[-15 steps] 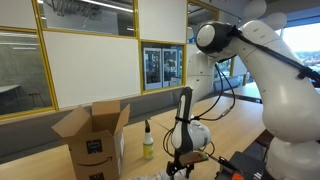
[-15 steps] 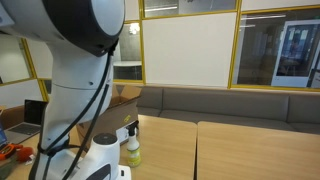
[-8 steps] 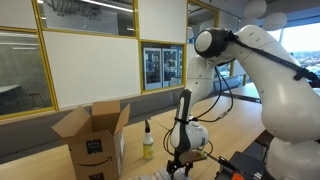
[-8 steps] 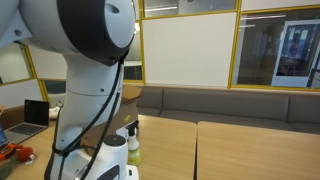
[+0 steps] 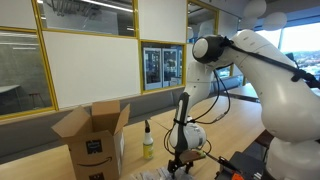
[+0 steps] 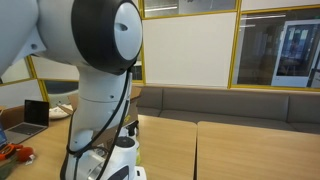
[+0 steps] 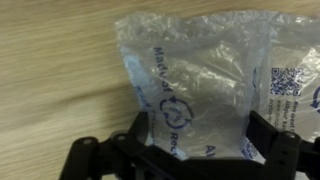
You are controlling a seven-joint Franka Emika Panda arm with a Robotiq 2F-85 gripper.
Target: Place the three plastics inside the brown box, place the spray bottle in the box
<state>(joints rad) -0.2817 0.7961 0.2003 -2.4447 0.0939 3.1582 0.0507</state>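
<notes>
A clear plastic air pillow [image 7: 195, 75] with a blue recycle mark lies on the wooden table, covering the middle of the wrist view. My gripper [image 7: 202, 140] is open and straddles it, one finger [image 7: 143, 128] at its left edge and the other at its right. A second plastic piece [image 7: 297, 90] with a printed code lies beside it on the right. In an exterior view my gripper [image 5: 178, 162] is low over the table, right of the yellow spray bottle [image 5: 148, 143] and the open brown cardboard box [image 5: 92, 140]. Pale plastics [image 5: 150, 176] lie at the table's front.
My arm's upper part and wrist [image 6: 95, 90] fill the left of an exterior view and partly hide the bottle there. A laptop [image 6: 28, 115] sits at the far left. Black equipment with red parts [image 5: 240, 165] stands right of the gripper. Bench seating [image 6: 230, 103] runs along the wall.
The upper arm has dipped slightly, and the spray bottle is partly covered in one exterior view. The gripper has stayed low over the plastics, moving across and further down.
</notes>
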